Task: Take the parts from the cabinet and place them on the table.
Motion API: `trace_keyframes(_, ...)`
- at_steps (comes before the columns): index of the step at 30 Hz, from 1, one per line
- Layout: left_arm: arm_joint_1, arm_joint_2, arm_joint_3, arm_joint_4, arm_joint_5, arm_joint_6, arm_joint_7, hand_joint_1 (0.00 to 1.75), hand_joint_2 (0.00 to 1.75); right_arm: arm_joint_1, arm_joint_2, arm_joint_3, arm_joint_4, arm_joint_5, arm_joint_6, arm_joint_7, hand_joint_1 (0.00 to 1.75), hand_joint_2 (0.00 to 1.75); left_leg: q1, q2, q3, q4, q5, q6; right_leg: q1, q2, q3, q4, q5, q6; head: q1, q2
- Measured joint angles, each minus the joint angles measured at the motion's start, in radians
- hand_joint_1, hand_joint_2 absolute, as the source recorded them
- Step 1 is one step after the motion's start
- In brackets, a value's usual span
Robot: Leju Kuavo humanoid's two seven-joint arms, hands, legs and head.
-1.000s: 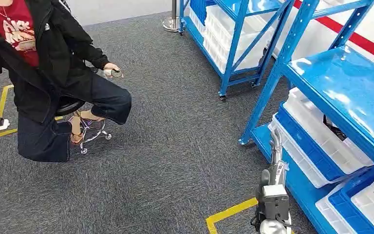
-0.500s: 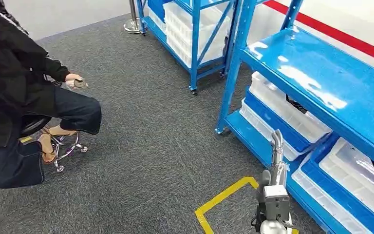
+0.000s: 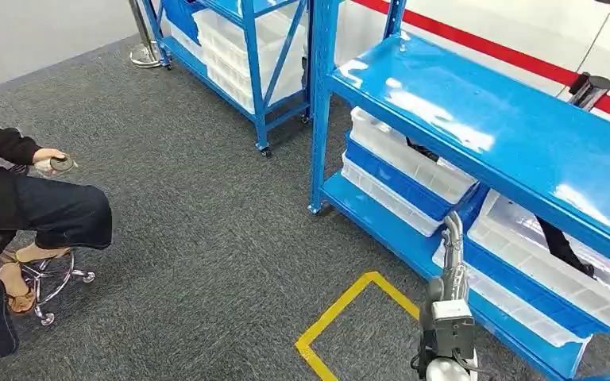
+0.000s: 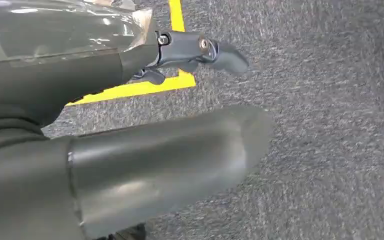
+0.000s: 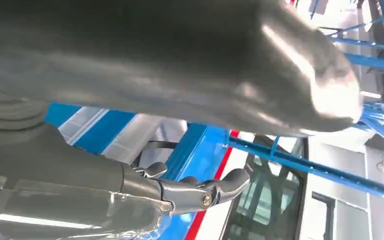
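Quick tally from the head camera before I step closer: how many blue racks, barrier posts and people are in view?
Blue racks: 2, the near rack and the far rack
Barrier posts: 2, the left post and the right post
People: 1, a seated person
Total: 5

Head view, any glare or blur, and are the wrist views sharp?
Head view: white glare patches on the blue shelf top, otherwise sharp. Left wrist view: the robot hand is fairly crisp, the carpet soft. Right wrist view: the thick thumb is blurred, the background overexposed.
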Motion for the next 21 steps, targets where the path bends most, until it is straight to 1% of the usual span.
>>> trace_keyframes(1, -0.001, -0.002, 0.000, 0.000, 0.000, -0.001, 0.000, 0.00, 0.00, 0.002, 0.000, -0.004, 0.000, 0.000, 0.000, -0.001, 0.00, 0.00, 0.007, 0.017, 0.004, -0.017, 0.011, 0.014, 0.005, -0.010, -0.007, 0.008, -0.003, 0.006, 0.000, 0.000)
trace_keyframes(2, -0.002, -0.002, 0.000, 0.000, 0.000, -0.002, 0.000, 0.00, 0.00, 0.005, 0.000, -0.006, 0.000, 0.000, 0.000, -0.002, 0.00, 0.00, 0.003, 0.028, 0.008, -0.023, 0.015, 0.020, 0.004, -0.071, -0.018, 0.028, -0.016, 0.005, 0.000, 0.000)
trace_keyframes(3, 0.000, -0.002, 0.000, 0.000, 0.000, -0.002, 0.000, 0.00, 0.00, 0.003, 0.000, -0.009, 0.000, 0.000, 0.000, -0.002, 0.00, 0.00, 0.002, 0.042, 0.008, -0.024, 0.015, 0.028, 0.006, -0.106, -0.044, 0.079, -0.047, -0.001, 0.007, 0.000)
trace_keyframes(4, 0.003, 0.000, 0.000, 0.000, 0.000, -0.002, 0.000, 0.00, 0.00, 0.003, 0.002, -0.010, 0.000, 0.000, 0.000, -0.002, 0.00, 0.00, 0.000, 0.057, 0.007, -0.024, 0.015, 0.028, 0.004, -0.119, -0.082, 0.153, -0.082, -0.005, 0.006, 0.000)
trace_keyframes(5, 0.005, 0.000, 0.000, 0.000, 0.000, -0.002, 0.000, 0.00, 0.00, 0.008, 0.003, -0.010, 0.000, 0.000, 0.000, -0.002, 0.00, 0.00, -0.002, 0.074, 0.006, -0.024, 0.014, 0.029, 0.002, -0.125, -0.123, 0.236, -0.114, -0.006, 0.007, 0.000)
trace_keyframes(6, 0.005, 0.000, 0.000, 0.000, 0.000, -0.002, 0.000, 0.00, 0.00, 0.014, 0.004, -0.014, 0.000, 0.001, 0.000, -0.002, 0.00, 0.00, -0.002, 0.088, 0.003, -0.023, 0.014, 0.029, 0.001, -0.126, -0.154, 0.301, -0.132, -0.002, 0.007, 0.000)
trace_keyframes(7, 0.005, -0.001, 0.000, 0.000, 0.000, -0.002, 0.000, 0.00, 0.00, 0.020, 0.005, -0.020, 0.000, 0.001, 0.000, -0.001, 0.00, 0.00, -0.002, 0.102, 0.002, -0.023, 0.014, 0.029, -0.001, -0.128, -0.160, 0.316, -0.130, 0.007, 0.007, 0.000)
trace_keyframes(8, 0.005, -0.001, 0.000, 0.000, 0.000, -0.002, 0.000, 0.00, 0.00, 0.024, 0.005, -0.026, 0.000, 0.002, -0.002, 0.000, 0.00, 0.00, -0.002, 0.116, 0.002, -0.023, 0.014, 0.028, -0.003, -0.131, -0.138, 0.278, -0.112, 0.018, 0.007, 0.000)
trace_keyframes(9, 0.005, -0.003, 0.000, 0.000, 0.000, -0.002, 0.000, 0.00, 0.00, 0.024, 0.005, -0.032, 0.001, 0.002, -0.003, 0.003, 0.00, 0.00, -0.001, 0.128, 0.003, -0.023, 0.012, 0.026, -0.006, -0.139, -0.095, 0.202, -0.083, 0.029, 0.007, 0.000)
trace_keyframes(10, 0.005, -0.004, 0.000, 0.000, 0.000, -0.002, 0.000, 0.00, 0.00, 0.024, 0.005, -0.038, 0.001, 0.002, -0.003, 0.006, 0.00, 0.00, -0.001, 0.139, 0.005, -0.022, 0.010, 0.023, -0.010, -0.162, -0.040, 0.105, -0.053, 0.039, 0.007, 0.000)
trace_keyframes(11, 0.005, -0.004, 0.000, 0.000, 0.000, -0.002, 0.000, 0.00, 0.00, 0.024, 0.006, -0.047, 0.003, 0.002, -0.003, 0.008, 0.00, 0.00, -0.002, 0.149, 0.010, -0.020, 0.007, 0.017, -0.013, -0.210, 0.014, 0.014, -0.031, 0.042, 0.007, 0.000)
trace_keyframes(12, 0.006, -0.001, 0.000, -0.002, 0.000, -0.002, 0.000, 0.00, 0.00, 0.024, 0.009, -0.053, 0.006, -0.002, -0.003, 0.011, 0.00, 0.00, -0.011, 0.158, 0.014, -0.019, -0.001, 0.007, -0.003, -0.244, 0.019, 0.004, -0.025, 0.031, 0.008, 0.000)
trace_keyframes(13, 0.006, -0.002, 0.001, -0.002, -0.001, -0.002, -0.002, 0.00, 0.00, 0.023, 0.013, -0.058, 0.009, -0.004, -0.003, 0.012, 0.00, 0.00, -0.011, 0.168, 0.019, -0.020, -0.002, 0.000, -0.001, -0.226, 0.019, 0.005, -0.022, 0.018, 0.005, 0.000)
trace_keyframes(15, 0.002, -0.004, 0.002, -0.002, -0.002, -0.002, -0.003, 0.00, 0.00, 0.023, 0.014, -0.082, 0.019, -0.001, -0.006, 0.014, 0.00, 0.00, -0.007, 0.190, 0.031, -0.026, -0.003, -0.009, 0.005, -0.204, 0.007, 0.006, -0.023, 0.008, 0.004, 0.000)
trace_keyframes(16, 0.001, -0.006, 0.002, -0.003, -0.002, -0.002, -0.003, 0.00, 0.00, 0.021, 0.016, -0.094, 0.023, 0.001, -0.010, 0.014, 0.00, 0.00, -0.003, 0.198, 0.035, -0.026, -0.008, -0.018, -0.002, -0.188, 0.015, 0.000, -0.019, -0.004, 0.004, 0.000)
trace_keyframes(17, -0.001, -0.005, 0.003, -0.004, -0.003, -0.002, -0.003, 0.00, 0.00, 0.022, 0.020, -0.103, 0.029, 0.007, -0.013, 0.015, 0.00, 0.00, 0.004, 0.144, 0.031, -0.009, -0.021, -0.028, -0.014, -0.178, 0.022, -0.003, -0.014, -0.011, 0.002, 0.000)
trace_keyframes(18, 0.000, -0.005, 0.005, -0.004, -0.003, -0.002, -0.003, 0.00, 0.00, 0.017, 0.022, -0.112, 0.037, 0.014, -0.021, 0.017, 0.00, 0.00, 0.005, 0.097, 0.014, 0.031, -0.054, -0.027, -0.014, -0.167, 0.021, -0.003, -0.012, -0.018, 0.001, 0.000)
trace_keyframes(19, 0.003, -0.007, 0.006, -0.004, -0.005, -0.001, -0.003, 0.00, 0.00, 0.007, 0.027, -0.123, 0.052, 0.021, -0.024, 0.019, 0.00, 0.00, 0.005, 0.073, -0.021, 0.109, -0.104, -0.026, -0.012, -0.154, 0.018, -0.003, -0.011, -0.029, -0.001, 0.000)
trace_keyframes(20, 0.006, -0.007, 0.008, -0.004, -0.005, -0.001, -0.003, 0.00, 0.00, -0.001, 0.030, -0.131, 0.069, 0.021, -0.024, 0.021, 0.00, 0.00, 0.005, 0.064, -0.062, 0.195, -0.146, -0.026, -0.007, -0.139, 0.015, -0.003, -0.009, -0.033, -0.002, 0.000)
trace_keyframes(21, 0.008, -0.007, 0.011, -0.004, -0.005, 0.000, -0.003, 0.00, 0.00, -0.006, 0.032, -0.146, 0.099, 0.020, -0.024, 0.027, 0.00, 0.00, 0.005, 0.060, -0.099, 0.266, -0.171, -0.025, -0.004, -0.124, 0.014, -0.002, -0.009, -0.033, -0.001, 0.000)
